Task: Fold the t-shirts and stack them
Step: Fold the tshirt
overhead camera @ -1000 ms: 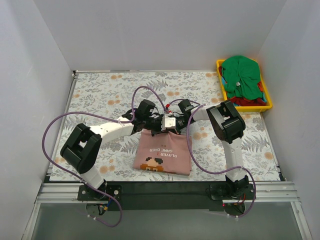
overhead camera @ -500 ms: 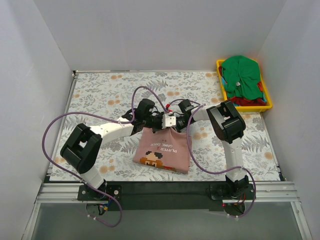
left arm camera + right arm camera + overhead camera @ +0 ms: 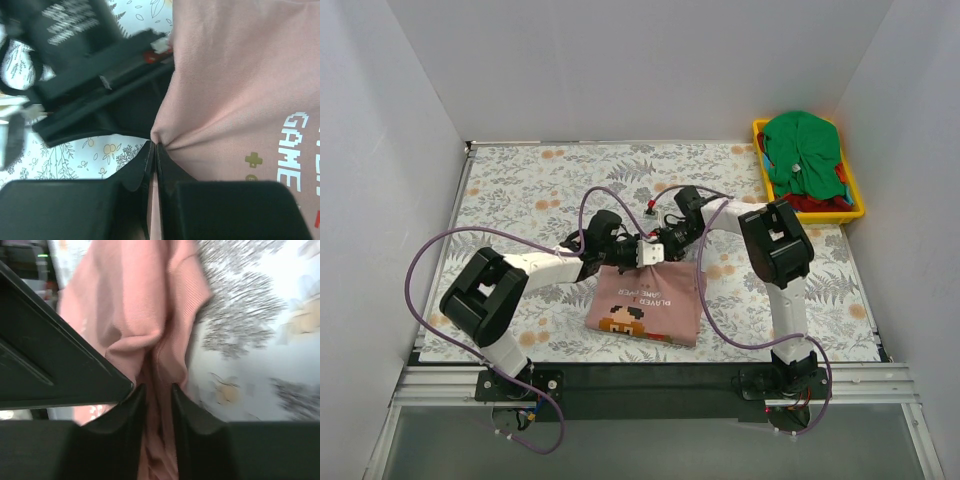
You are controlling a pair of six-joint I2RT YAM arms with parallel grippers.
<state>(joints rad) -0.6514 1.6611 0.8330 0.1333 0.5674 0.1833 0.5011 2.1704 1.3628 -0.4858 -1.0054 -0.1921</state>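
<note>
Left gripper (image 3: pixel 154 150) clenches the far edge of the dusty pink printed cloth t-shirt (image 3: pixel 647 310); right gripper (image 3: pixel 156 390) releases the same bunched edge just beside it.

Bright, even white light fills the overhead view; only faint, soft shadows lie on the bench (image 3: pixel 520 190). Left wrist view: pink t-shirt (image 3: pixel 240 75) weave sharp, left pincer (image 3: pixel 154 150) dark and blurred. Right wrist view: right pincer (image 3: pixel 156 392) and the bench behind it smeared, out of focus.

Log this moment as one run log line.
step: fold pink t-shirt | left gripper: shut on far edge | right gripper: opening at same edge | green t-shirt: in yellow bin
</note>
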